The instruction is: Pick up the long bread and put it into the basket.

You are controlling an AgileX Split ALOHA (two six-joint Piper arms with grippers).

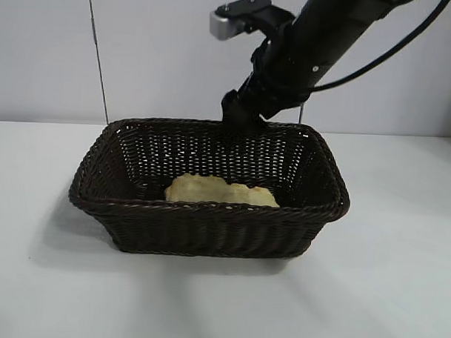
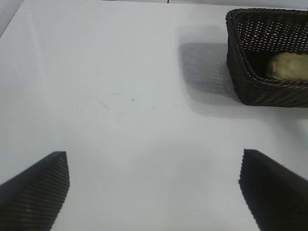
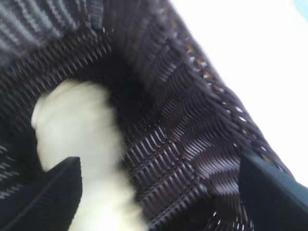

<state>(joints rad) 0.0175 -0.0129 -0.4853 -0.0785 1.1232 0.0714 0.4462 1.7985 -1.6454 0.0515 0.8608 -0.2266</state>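
Bread (image 1: 221,191) is lying on the floor of the basket (image 1: 209,226), pale plain side showing, lengthwise along the near wall. Nothing is gripping it.

Right gripper (image 3: 159,192) is sitting over the basket's far rim, wrist angled down into it. Fingers are spread wide, nothing between them; wrist view is showing the loaf and the dark weave through the gap. Left gripper (image 2: 154,187) is parked over bare table (image 2: 120,86) well off to the basket's side, fingers also spread and empty.

Judgement: placement looks done, step in hand is clearing the arm out.
- Lifting straight up before swinging sideways is the safe route; the braided rim is right beside the wrist and the sloped walls are leaning outward toward it.
- Keeping the fingers spread while rising, so a tip isn't dragging the loaf.
- Basket looks light; a snag on the weave would probably tug it across the table.

Materials:
- Basket: dark brown wicker, rectangular, open lattice upper wall, tighter weave lower, thick braided rim. Rough, likely to catch finger edges.
- Bread: pale yellow, oblong, lumpy matte surface. Ridged striped side isn't visible from here.
- Table: smooth, white, plain.
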